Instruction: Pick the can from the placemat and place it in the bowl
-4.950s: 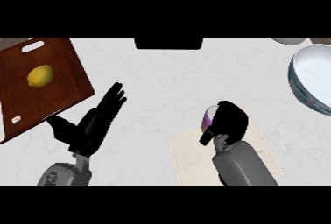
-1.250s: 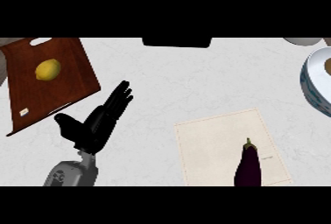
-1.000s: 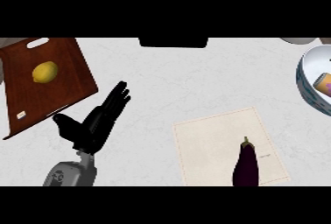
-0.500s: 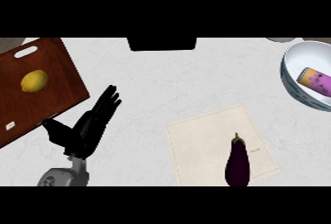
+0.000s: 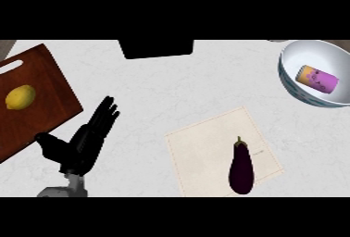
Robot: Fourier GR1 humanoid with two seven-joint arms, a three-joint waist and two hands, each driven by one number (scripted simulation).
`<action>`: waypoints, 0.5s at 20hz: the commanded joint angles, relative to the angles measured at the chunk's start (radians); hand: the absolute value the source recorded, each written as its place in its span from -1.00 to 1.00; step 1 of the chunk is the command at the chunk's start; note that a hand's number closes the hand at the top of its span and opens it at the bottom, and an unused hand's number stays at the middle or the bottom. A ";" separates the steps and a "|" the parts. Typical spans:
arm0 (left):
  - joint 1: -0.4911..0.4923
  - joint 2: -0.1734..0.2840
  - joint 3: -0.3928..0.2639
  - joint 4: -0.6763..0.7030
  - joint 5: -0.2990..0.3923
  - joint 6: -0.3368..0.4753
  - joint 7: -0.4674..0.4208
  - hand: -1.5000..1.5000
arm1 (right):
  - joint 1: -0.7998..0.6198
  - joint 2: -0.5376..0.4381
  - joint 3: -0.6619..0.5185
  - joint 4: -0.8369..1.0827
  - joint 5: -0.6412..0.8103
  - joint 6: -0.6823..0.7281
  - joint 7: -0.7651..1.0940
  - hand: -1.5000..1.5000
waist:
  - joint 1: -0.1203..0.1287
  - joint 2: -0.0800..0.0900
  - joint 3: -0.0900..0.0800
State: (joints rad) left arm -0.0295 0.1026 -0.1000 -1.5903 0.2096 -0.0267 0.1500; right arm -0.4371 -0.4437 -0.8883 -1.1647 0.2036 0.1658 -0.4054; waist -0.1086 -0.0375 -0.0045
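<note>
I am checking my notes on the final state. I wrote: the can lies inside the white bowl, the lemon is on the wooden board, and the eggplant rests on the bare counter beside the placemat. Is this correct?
Not quite. In the head view the eggplant lies on the placemat, not on the bare counter beside it. The rest holds: the can lies inside the white bowl, and the lemon is on the wooden board.
</note>
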 commanded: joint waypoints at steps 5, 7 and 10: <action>0.045 0.011 0.029 -0.008 0.012 -0.004 -0.027 0.00 | 0.413 0.243 -0.027 -0.355 -0.091 0.171 -0.093 1.00 | -0.051 -0.003 -0.002; 0.037 0.035 0.064 -0.004 0.022 -0.002 -0.023 0.00 | 0.530 0.312 -0.031 -0.419 -0.112 0.225 -0.141 1.00 | -0.062 0.000 -0.002; 0.045 0.007 0.026 -0.030 0.009 0.006 -0.022 0.00 | 0.735 0.411 -0.025 -0.500 -0.115 0.325 -0.215 1.00 | -0.059 0.005 0.000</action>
State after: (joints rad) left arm 0.0007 0.1176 -0.0638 -1.6061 0.2189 -0.0202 0.1325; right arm 0.0850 -0.1500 -0.9183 -1.5536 0.1038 0.3912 -0.5490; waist -0.1634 -0.0368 -0.0052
